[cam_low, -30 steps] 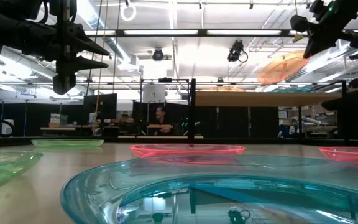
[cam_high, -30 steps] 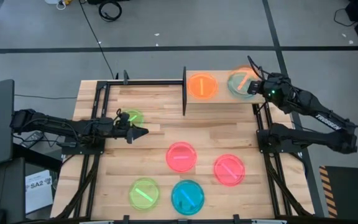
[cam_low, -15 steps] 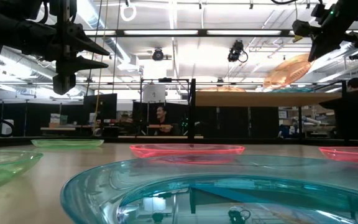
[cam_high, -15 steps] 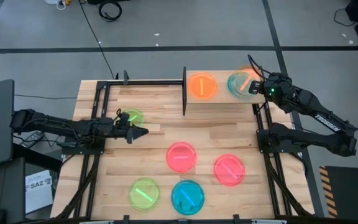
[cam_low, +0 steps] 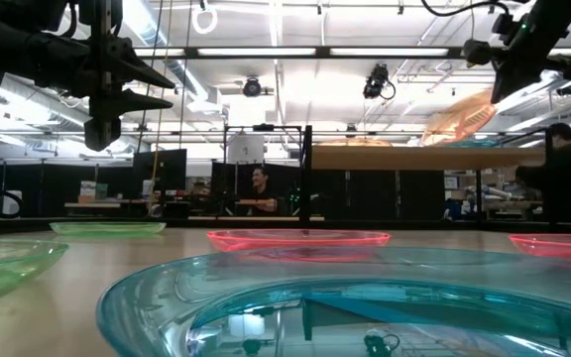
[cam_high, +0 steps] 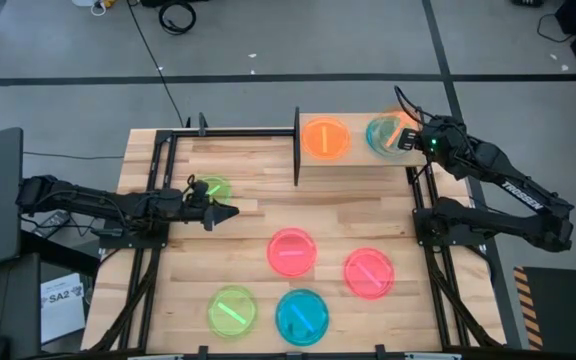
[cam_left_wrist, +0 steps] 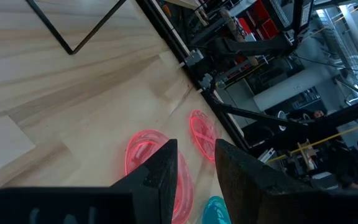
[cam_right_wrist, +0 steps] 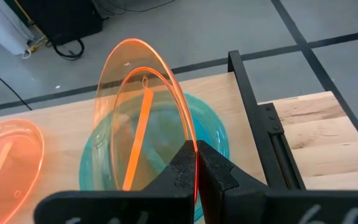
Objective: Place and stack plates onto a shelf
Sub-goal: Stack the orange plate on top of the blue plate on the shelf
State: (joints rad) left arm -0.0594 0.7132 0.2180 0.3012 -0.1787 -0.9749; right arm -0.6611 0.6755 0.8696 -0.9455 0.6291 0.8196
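The shelf (cam_high: 353,160) stands at the table's far right. On it lie an orange plate (cam_high: 325,137) and a teal plate (cam_high: 380,135). My right gripper (cam_high: 408,140) is shut on a second orange plate (cam_right_wrist: 138,106), which is tilted steeply over the teal plate (cam_right_wrist: 216,134). My left gripper (cam_high: 230,212) hovers open at the table's left with nothing between its fingers, and a green plate (cam_high: 211,188) lies flat beside it. Two pink plates (cam_high: 291,251) (cam_high: 369,272), a green plate (cam_high: 232,310) and a teal plate (cam_high: 301,316) lie flat on the tabletop. My right gripper pinches the orange plate's rim (cam_right_wrist: 190,144) between its two fingers, at the edge nearest the arm. The fingers slant down from the table's right. The plate stands steeply tilted on edge above the teal plate (cam_low: 459,114). Whether its low edge touches the teal plate, I cannot tell.
A black upright post (cam_high: 297,145) marks the shelf's left end. Black frame rails (cam_high: 158,170) (cam_high: 416,185) run along both sides of the table. People and equipment show in the room beyond the far edge in the low view.
My right gripper has swung slightly over the shelf's right end, still shut on the orange plate. The plate has shifted a little with it and stays tilted above the teal plate.
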